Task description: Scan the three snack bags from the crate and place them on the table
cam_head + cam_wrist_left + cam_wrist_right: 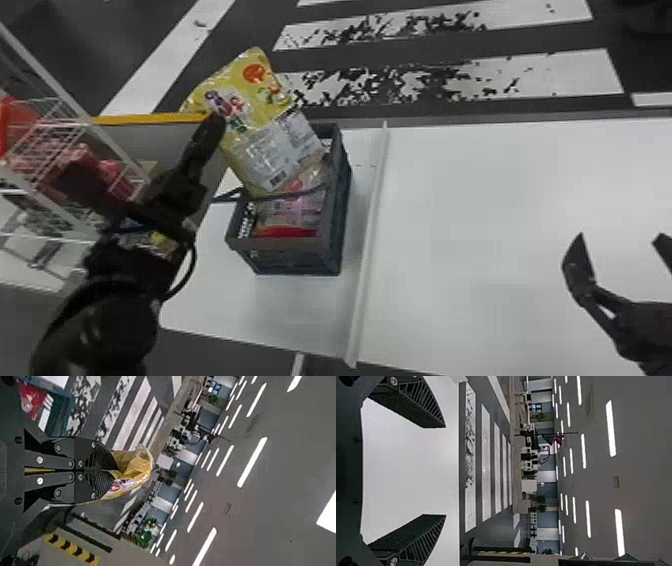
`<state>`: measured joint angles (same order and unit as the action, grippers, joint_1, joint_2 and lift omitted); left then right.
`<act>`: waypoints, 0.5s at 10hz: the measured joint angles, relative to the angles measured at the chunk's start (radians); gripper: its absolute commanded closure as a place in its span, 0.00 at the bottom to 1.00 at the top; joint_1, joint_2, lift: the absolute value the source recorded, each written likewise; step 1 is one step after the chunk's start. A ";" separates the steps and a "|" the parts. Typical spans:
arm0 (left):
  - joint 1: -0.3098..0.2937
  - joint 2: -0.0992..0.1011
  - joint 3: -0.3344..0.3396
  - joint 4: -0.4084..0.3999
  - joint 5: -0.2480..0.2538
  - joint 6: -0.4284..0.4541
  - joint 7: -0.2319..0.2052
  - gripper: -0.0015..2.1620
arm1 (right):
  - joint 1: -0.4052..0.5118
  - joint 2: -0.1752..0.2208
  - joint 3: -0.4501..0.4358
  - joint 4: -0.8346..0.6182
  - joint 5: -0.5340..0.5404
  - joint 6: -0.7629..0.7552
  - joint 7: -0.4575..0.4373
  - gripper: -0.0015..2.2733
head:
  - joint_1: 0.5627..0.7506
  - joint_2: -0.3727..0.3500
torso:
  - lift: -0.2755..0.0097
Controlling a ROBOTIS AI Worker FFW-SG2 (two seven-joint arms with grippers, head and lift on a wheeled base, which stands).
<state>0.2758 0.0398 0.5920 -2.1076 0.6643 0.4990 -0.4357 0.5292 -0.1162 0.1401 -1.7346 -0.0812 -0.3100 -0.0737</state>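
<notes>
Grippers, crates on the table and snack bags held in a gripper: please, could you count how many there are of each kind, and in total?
Grippers: 2 (left gripper, right gripper)
Crates: 1 (gray crate)
Held snack bags: 1 (yellow bag)
Total: 4

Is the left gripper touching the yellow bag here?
Touching. The left wrist view shows the left gripper shut on the yellow bag, its film bunching out past the fingertips.

Dark floor (260, 25) with black-flecked white stripes (550, 77), grey ceiling (293, 467) with bright strip lights (252, 462)
</notes>
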 measured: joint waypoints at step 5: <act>0.014 -0.010 0.011 -0.043 0.013 0.019 0.005 0.99 | 0.016 0.000 -0.002 -0.015 0.000 -0.015 -0.001 0.03 | 0.70 0.87 | 0.75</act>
<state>0.2901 0.0302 0.6026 -2.1506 0.6772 0.5176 -0.4308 0.5452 -0.1165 0.1380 -1.7498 -0.0813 -0.3245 -0.0751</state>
